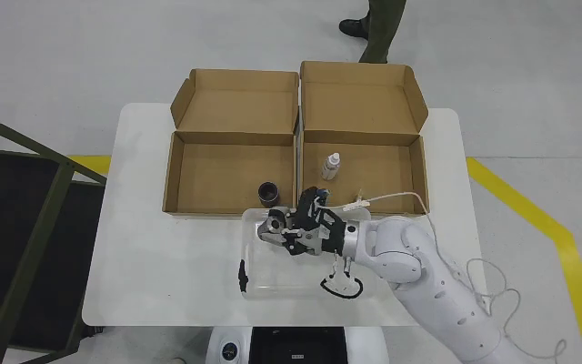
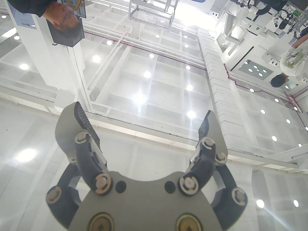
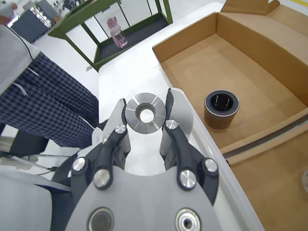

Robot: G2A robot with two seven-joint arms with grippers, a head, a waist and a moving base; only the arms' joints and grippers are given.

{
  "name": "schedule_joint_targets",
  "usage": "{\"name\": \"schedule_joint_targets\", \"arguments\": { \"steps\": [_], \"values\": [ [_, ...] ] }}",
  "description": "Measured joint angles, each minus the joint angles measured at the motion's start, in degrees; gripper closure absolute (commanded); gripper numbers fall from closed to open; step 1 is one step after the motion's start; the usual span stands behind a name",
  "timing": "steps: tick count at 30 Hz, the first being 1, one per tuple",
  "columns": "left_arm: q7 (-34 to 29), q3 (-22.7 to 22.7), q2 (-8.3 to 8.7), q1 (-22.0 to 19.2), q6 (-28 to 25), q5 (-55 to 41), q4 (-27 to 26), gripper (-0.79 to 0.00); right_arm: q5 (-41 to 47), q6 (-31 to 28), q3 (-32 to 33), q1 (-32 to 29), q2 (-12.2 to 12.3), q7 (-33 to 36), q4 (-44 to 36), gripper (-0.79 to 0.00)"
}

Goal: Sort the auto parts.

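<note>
Right gripper [image 3: 146, 105]: dark jaws closed on a steel disc [image 3: 157, 118], pinching two opposite points of its rim. It is held above the far corner of the tray [image 1: 282, 273].

Left gripper [image 2: 143, 112]: spread wide, nothing between its ribbed pads, turned toward the ceiling.

Hazards, as judged:
- The smooth machined disc is gripped only by its thin edge, so it may pivot or slip out on the carry and drop back into the tray.
- The low box wall just beyond the tray could catch the disc if it travels too low.
- Released from high up, the disc may bounce or strike the bushing [image 3: 221, 111] standing in that box [image 1: 232, 177].

Materials:
- Disc: bright, flat, round, with a bevelled face and a central bore.
- Bushing: black, short, hollow cylinder, upright.
- Boxes: brown corrugated card, flaps open. The second box [image 1: 364, 173], also beyond the tray, holds a small clear bottle [image 1: 331, 166].
- Tray: clear rigid plastic with rounded corners. A black loop [image 1: 344, 287] hangs over it from the right wrist.
</note>
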Motion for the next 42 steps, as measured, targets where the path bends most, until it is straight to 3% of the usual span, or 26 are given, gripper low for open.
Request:
{"name": "schedule_joint_targets", "arguments": {
  "steps": [6,14,30,42],
  "values": [
    [0.0,0.0,0.0,0.0,0.0,0.0,0.0,-0.785,11.08,1.99,3.36,-0.81,0.33,1.31,-2.32,0.0],
    [0.0,0.0,0.0,0.0,0.0,0.0,0.0,-0.785,18.58,2.11,6.2,-0.42,0.41,-0.37,-2.07,0.0],
    [0.0,0.0,0.0,0.0,0.0,0.0,0.0,-0.785,22.81,1.52,13.17,-2.9,1.13,-3.7,0.57,0.0],
    [0.0,0.0,0.0,0.0,0.0,0.0,0.0,-0.785,20.64,2.06,14.33,-1.95,1.13,-4.73,1.02,0.0]
  ]
}}
